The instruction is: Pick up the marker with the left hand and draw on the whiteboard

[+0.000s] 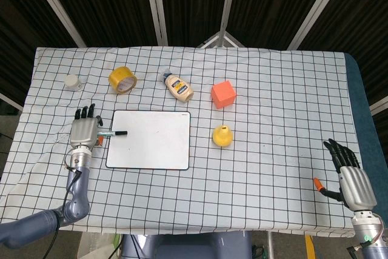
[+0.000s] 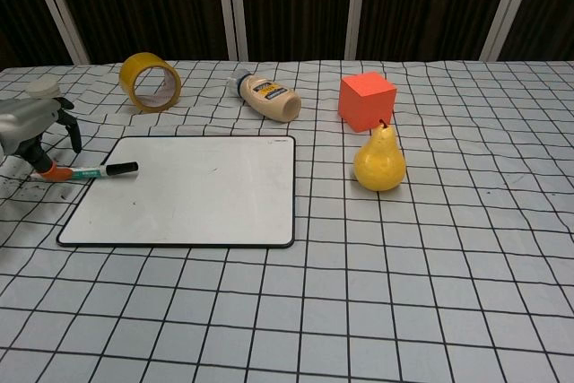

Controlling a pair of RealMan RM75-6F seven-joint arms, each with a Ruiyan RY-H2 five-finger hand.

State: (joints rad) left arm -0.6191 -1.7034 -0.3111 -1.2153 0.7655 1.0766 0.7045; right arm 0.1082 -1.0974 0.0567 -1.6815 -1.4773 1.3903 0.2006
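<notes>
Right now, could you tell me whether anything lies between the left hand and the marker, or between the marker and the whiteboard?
Nothing visible does. The left hand is right over the marker, whose capped end already lies on the whiteboard.

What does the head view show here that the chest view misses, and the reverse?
Only the head view shows the right hand, held open at the table's near right corner, and the left forearm. Only the chest view shows the pear and the left hand from the side, over the marker's tail. Both show the whiteboard, tape roll, bottle and cube.
</notes>
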